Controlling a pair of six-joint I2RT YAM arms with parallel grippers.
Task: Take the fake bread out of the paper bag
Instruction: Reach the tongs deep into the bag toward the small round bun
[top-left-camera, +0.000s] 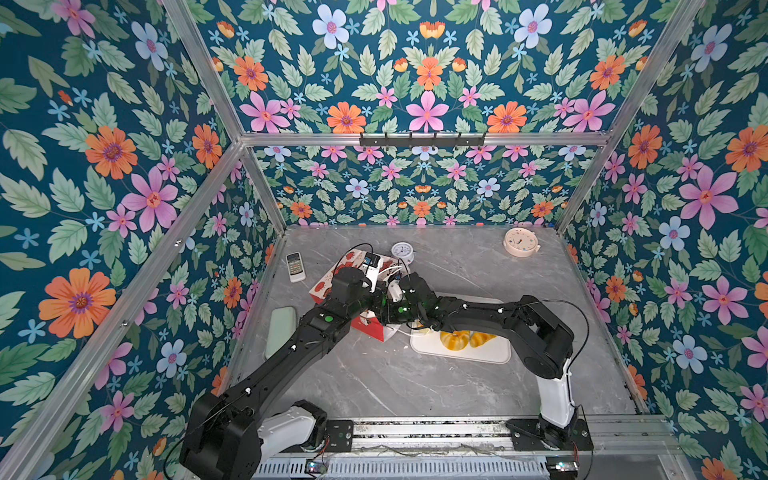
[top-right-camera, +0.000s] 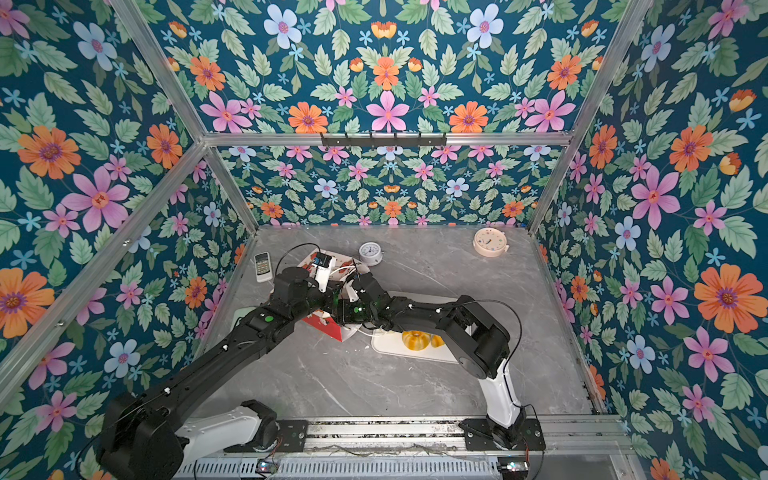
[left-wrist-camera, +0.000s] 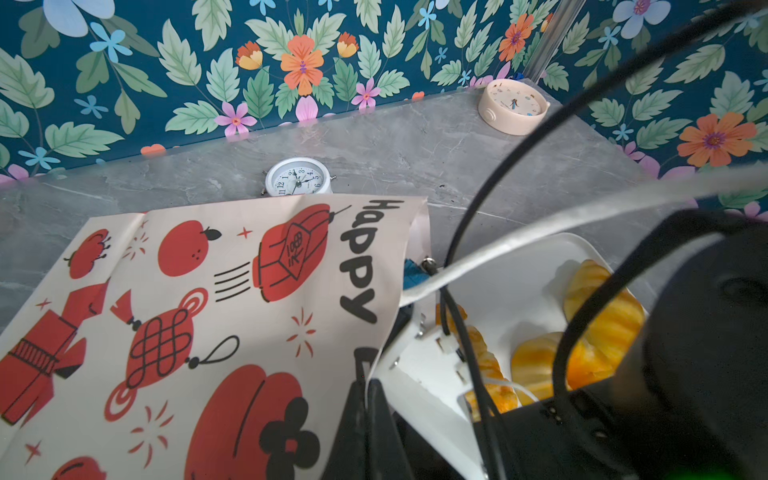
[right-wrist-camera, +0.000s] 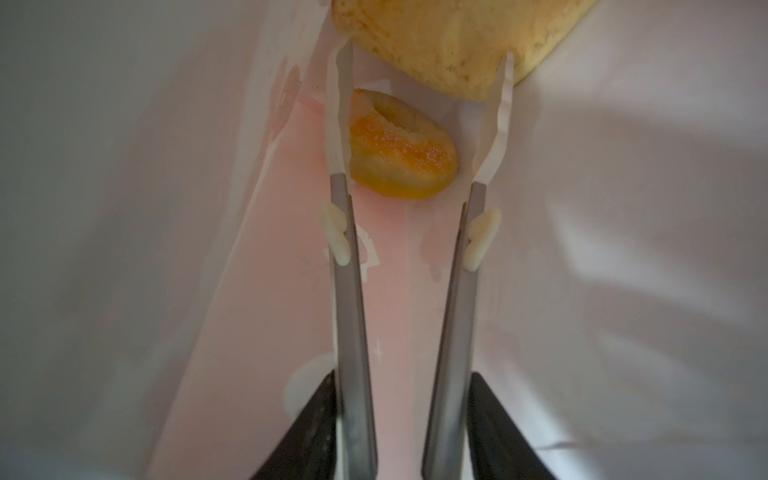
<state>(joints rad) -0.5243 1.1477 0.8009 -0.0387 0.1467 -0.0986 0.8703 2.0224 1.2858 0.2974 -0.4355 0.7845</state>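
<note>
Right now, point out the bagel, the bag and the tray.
bagel (right-wrist-camera: 399, 164): right wrist view, on its crust beside the hole.
bag (left-wrist-camera: 199, 299): left wrist view, on its printed side.
tray (top-left-camera: 465, 356): in a top view, on its bare near edge.

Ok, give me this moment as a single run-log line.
left gripper: shut on red-and-white paper bag rim | right gripper: open inside bag, straddling golden ring bagel | flat white tray: three yellow pastries out

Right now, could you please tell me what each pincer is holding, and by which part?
The left pincer pinches the paper bag by its rim. The right pincer, open astride the ring bagel inside, holds nothing.
</note>
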